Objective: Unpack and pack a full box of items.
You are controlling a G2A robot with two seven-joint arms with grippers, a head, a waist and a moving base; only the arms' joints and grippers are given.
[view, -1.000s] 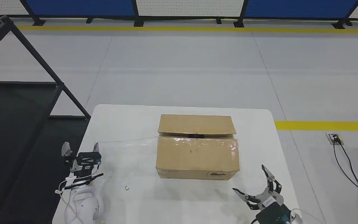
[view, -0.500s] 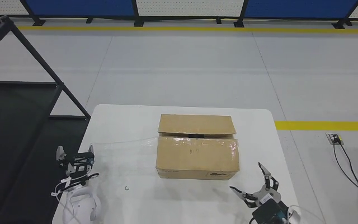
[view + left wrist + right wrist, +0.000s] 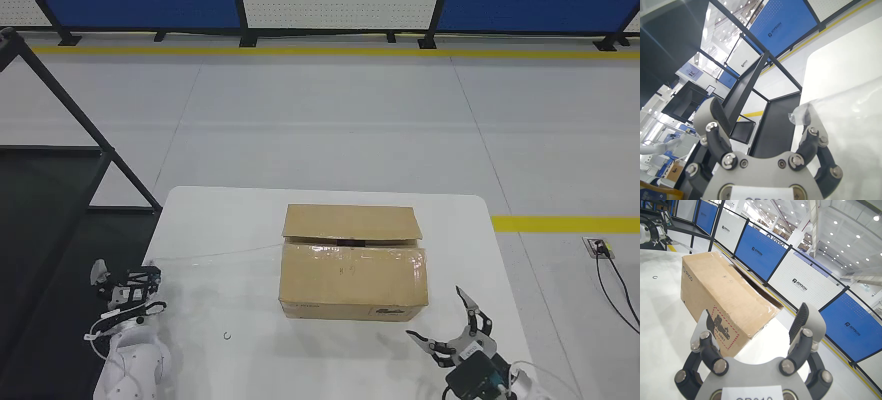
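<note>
- The inside of the cardboard box (image 3: 352, 262) is hidden. The top view shows only a dark slit between its far flap and its near flap, and the right wrist view shows the same narrow opening along the top.
- The box stands at the middle of the white table (image 3: 240, 215), with its glossy near flap lying flat.
- A strip of clear tape (image 3: 215, 253) is hard to make out on the white surface. It shows as a faint shiny line from the box's far left corner toward the left gripper (image 3: 125, 275).
- In the left wrist view the crumpled end of the tape (image 3: 800, 115) clings to the tip of one finger. The left gripper (image 3: 761, 108) is spread wide with nothing between its pads, and it sits at the table's left edge, well apart from the box.
- The right gripper (image 3: 440, 320) is spread wide and empty, near the box's front right corner but not touching it. Its arm is cut off by the bottom edge of the picture.
- A small C-shaped ring (image 3: 654, 277) lies on the table in front of the box's left end, too small to identify.
- A black metal rack (image 3: 60, 200) stands on the floor just beside the table's left side.
- Blue and white fence panels (image 3: 761, 251) line the far side of the room.
</note>
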